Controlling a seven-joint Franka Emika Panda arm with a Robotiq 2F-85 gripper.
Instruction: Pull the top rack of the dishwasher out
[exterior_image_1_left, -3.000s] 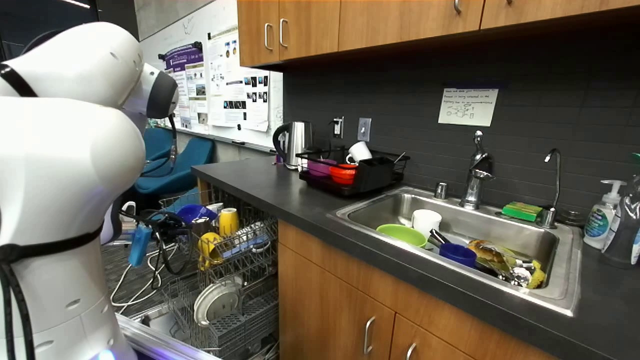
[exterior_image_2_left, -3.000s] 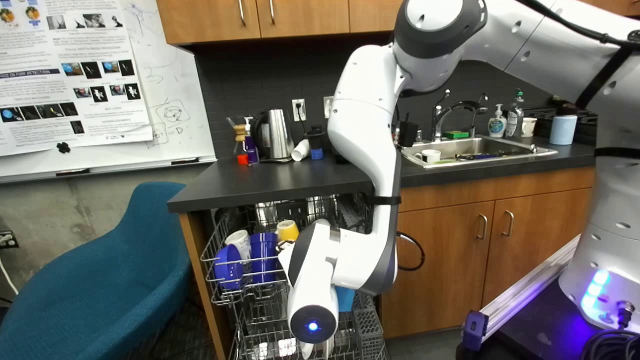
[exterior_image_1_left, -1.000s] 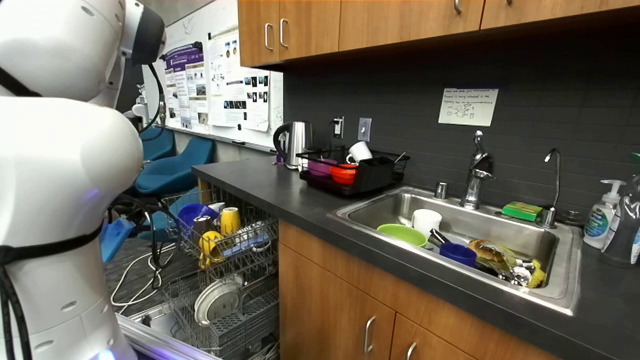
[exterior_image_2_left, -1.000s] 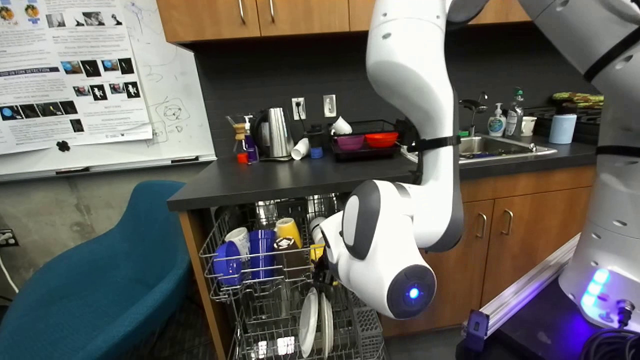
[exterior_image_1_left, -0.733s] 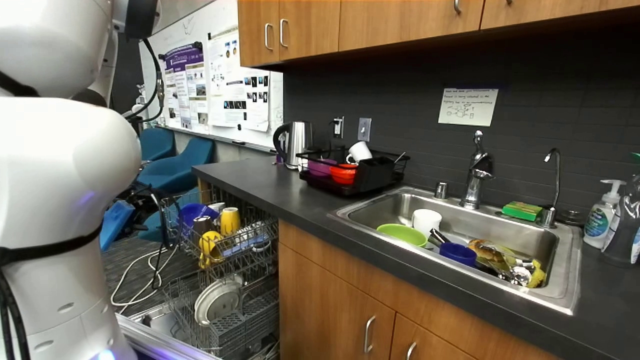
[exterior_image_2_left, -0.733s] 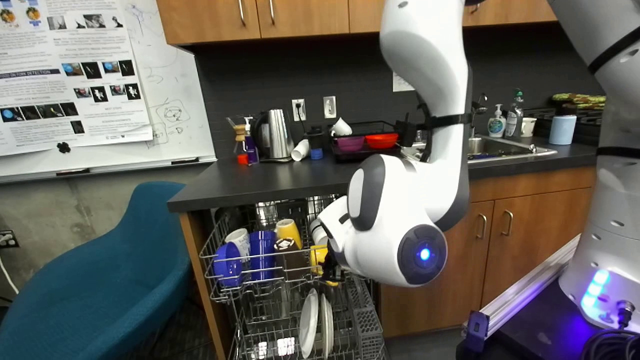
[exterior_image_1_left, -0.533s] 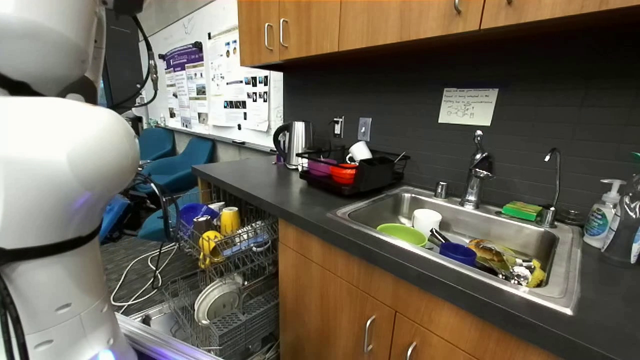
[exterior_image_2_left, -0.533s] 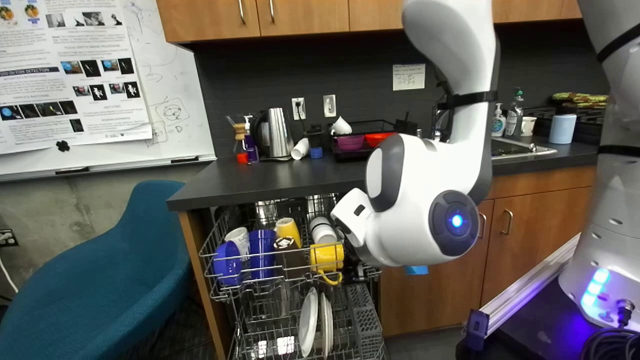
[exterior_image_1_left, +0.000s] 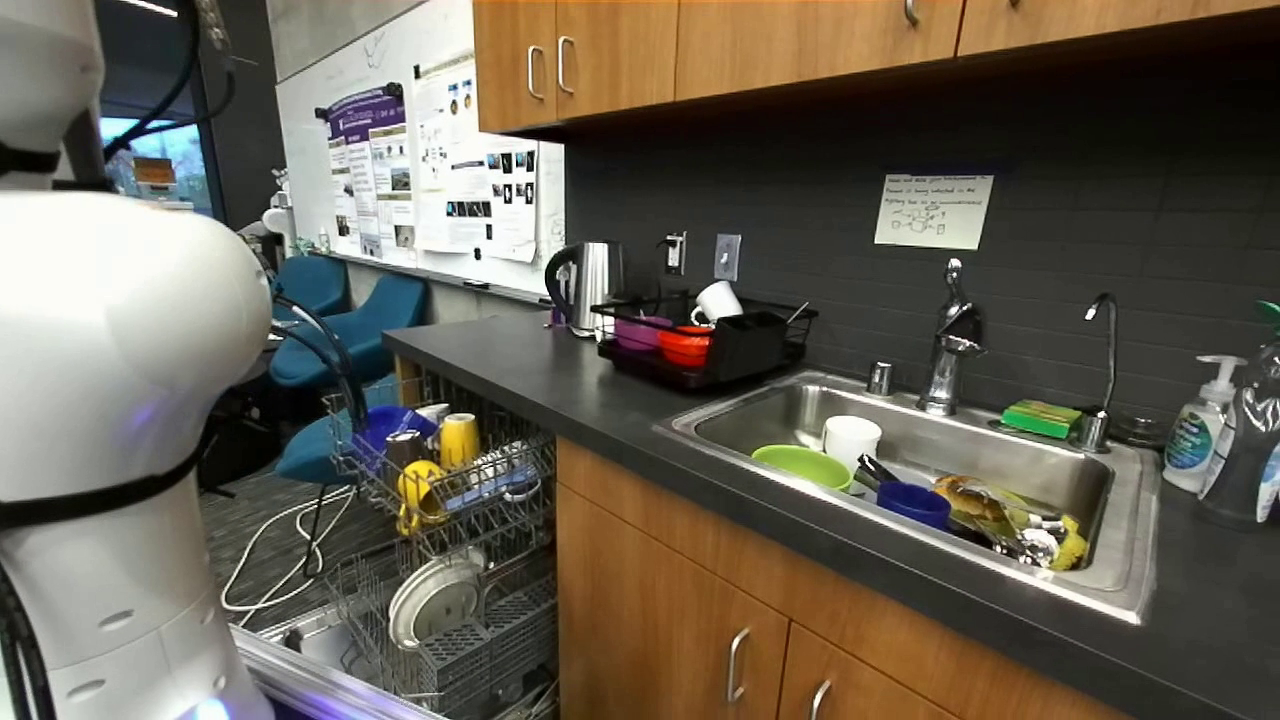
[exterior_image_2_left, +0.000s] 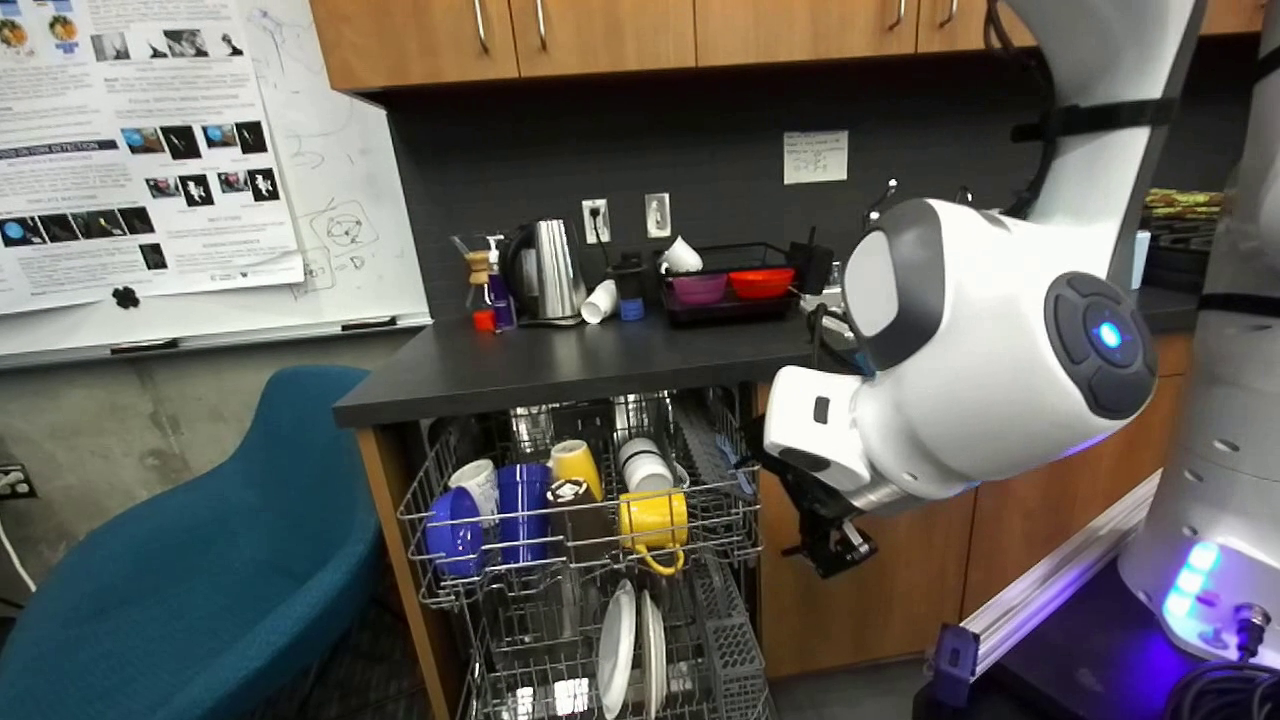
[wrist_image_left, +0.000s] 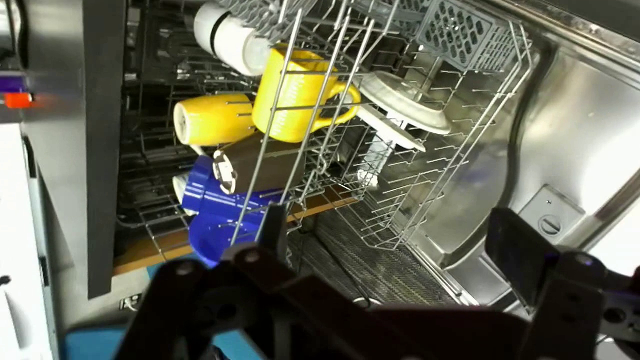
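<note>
The top rack (exterior_image_2_left: 575, 511) of the dishwasher stands slid out past the counter edge in both exterior views. Blue cups (exterior_image_2_left: 524, 510), a yellow mug (exterior_image_2_left: 653, 520) and a brown cup sit among its wires. My gripper (exterior_image_2_left: 835, 550) hangs right of the rack in that exterior view, before the cabinet front and apart from the wires. From the wrist view the gripper (wrist_image_left: 390, 225) is open, its two fingers wide apart with floor and both racks seen beyond. The dishwasher's metal door (wrist_image_left: 590, 115) lies dropped down. In an exterior view, the arm's base hides the gripper.
Below, the lower rack (wrist_image_left: 452, 165) is also out, with white plates (exterior_image_2_left: 617, 648) upright in it. The dark counter (exterior_image_2_left: 590, 360) overhangs the racks. A teal chair (exterior_image_2_left: 230, 560) stands left, a metal rail (exterior_image_2_left: 1060, 570) right. Loose cables (exterior_image_1_left: 300, 540) trail on the floor.
My arm has swung up and to the right, and the gripper has moved from near the yellow mug at the rack's front to clear of it. The rack has not visibly moved.
</note>
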